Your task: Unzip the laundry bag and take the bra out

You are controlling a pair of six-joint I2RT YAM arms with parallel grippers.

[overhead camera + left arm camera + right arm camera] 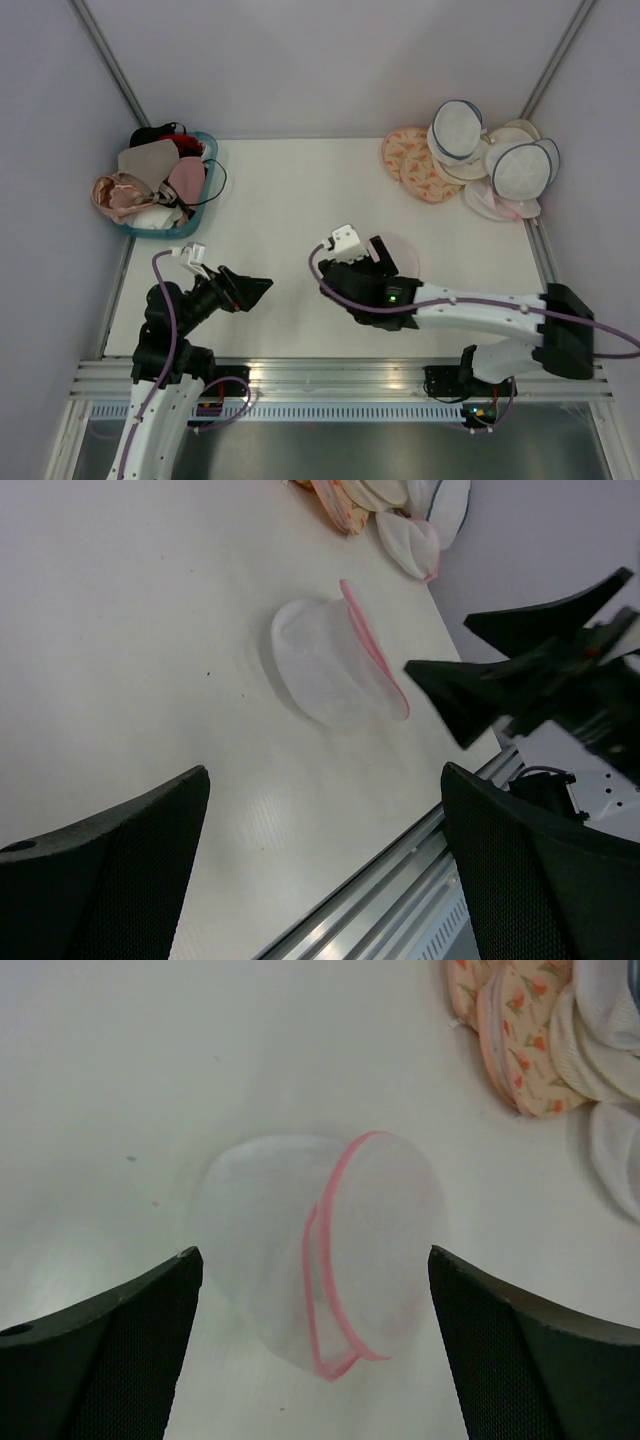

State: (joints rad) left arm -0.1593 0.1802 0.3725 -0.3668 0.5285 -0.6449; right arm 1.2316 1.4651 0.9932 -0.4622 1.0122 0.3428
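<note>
Right gripper [313, 1252], jaws apart, above laundry bag [270, 1230]

left tool [325, 770]: jaws wide, empty, pointing right | right tool [315, 1253]: jaws wide, empty | right arm [480, 312]: stretched leftward

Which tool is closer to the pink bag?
Right. The right tool hangs just above the bag; the left tool is off to its left, apart.

At the far left corner of the white bench [300, 190], a teal basket [209, 172] holds a heap of bras, with a peach lacy one [115, 192] draped over its left rim. At the far right corner, flat orange-patterned discs [412, 160] lie overlapping, touching a cluster of white mesh bags with navy rims [458, 130].
</note>
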